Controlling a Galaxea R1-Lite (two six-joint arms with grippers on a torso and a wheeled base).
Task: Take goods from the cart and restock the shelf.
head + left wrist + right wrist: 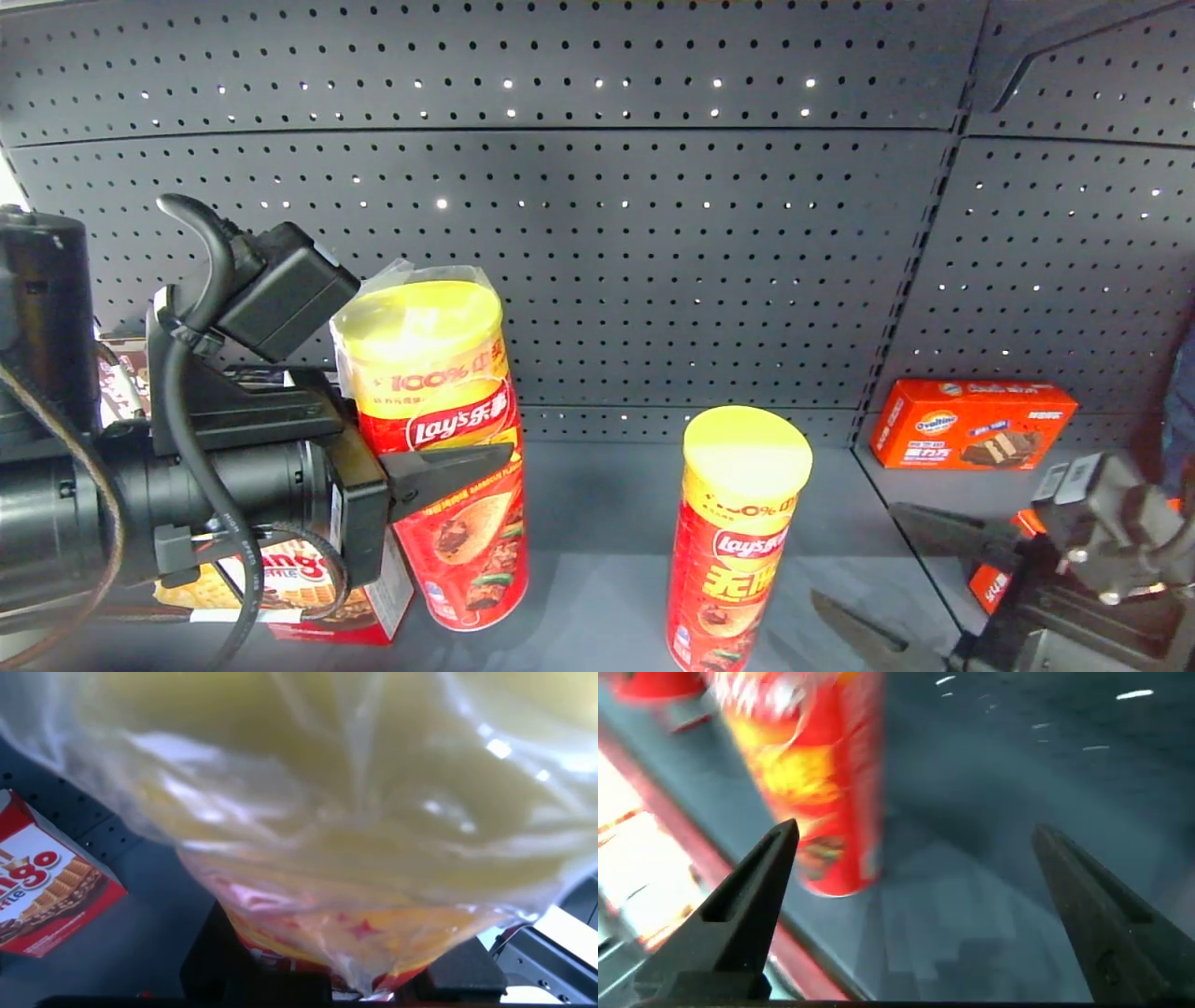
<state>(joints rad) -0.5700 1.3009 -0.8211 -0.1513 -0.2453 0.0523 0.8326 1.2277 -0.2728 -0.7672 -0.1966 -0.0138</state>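
Left end effector point(439, 471) clamping chip can point(434, 392), right end effector point(854, 553) spread, grey shelf point(607, 523), pegboard wall point(653, 280)

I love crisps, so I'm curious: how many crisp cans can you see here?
2. The wrapped can is in the left claw; the bare can stands on the shelf, to its right. More may be hidden.

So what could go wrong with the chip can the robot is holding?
1. The held can wears loose plastic wrap, so it might slip in the left gripper.
2. It looks a bit tilted; let go like that, it could topple onto the box beside it.
3. The open right gripper is close to the other can and might knock it over.
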